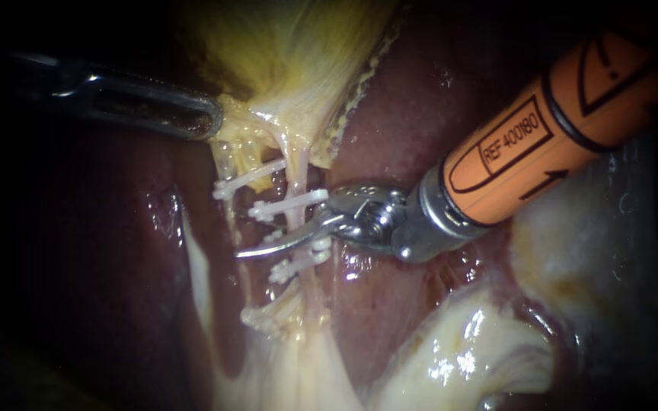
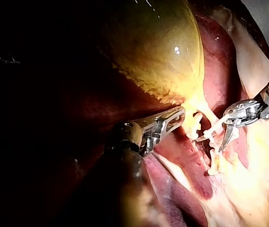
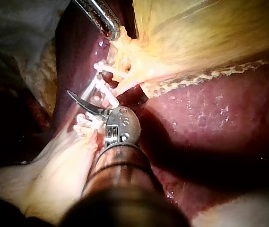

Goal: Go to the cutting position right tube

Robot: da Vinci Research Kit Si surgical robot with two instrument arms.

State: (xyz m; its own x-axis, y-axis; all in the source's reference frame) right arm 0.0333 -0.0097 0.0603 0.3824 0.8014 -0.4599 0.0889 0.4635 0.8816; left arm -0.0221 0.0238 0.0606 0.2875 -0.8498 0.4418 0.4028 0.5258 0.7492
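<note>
Right tube is straddled between clips by right instrument, hand open; position judged reached; gallbladder gripped by left instrument

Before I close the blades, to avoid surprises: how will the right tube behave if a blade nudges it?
Probably floppy: the right tube is a thin pink strand, seemingly stretched straight only by the left instrument, jaws shut on the gallbladder. Likely slippery, since it glistens wet. A nudge from the right instrument, jaws open, may bend it between the clips.
</note>
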